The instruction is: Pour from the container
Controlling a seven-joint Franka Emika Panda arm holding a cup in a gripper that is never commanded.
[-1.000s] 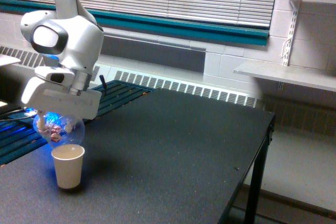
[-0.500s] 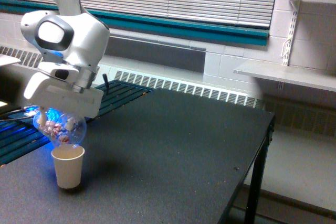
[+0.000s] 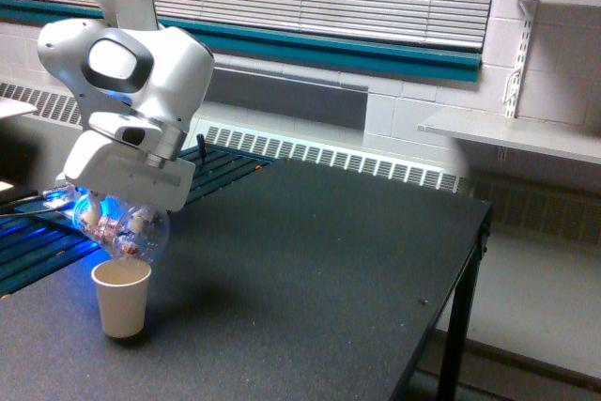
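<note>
The container (image 3: pixel 131 229) is a clear rounded plastic jar with reddish-brown and pale bits inside, lit blue from behind. It hangs tilted just above the rim of the cream paper cup (image 3: pixel 121 299), which stands upright on the dark table near the exterior view's left. My gripper (image 3: pixel 120 218) is shut on the container; the white hand covers its fingers and the jar's upper part. No stream of bits is visible between jar and cup.
The dark table (image 3: pixel 310 269) stretches toward the exterior view's right, ending at an edge near a metal leg (image 3: pixel 457 326). A slatted blue-lit surface (image 3: pixel 38 241) lies at the left. Wall shelves (image 3: pixel 507 133) hang at the right, beyond the table.
The arm's wrist has rotated and shifted slightly right, tipping the container further over the paper cup. The cup has not moved.
</note>
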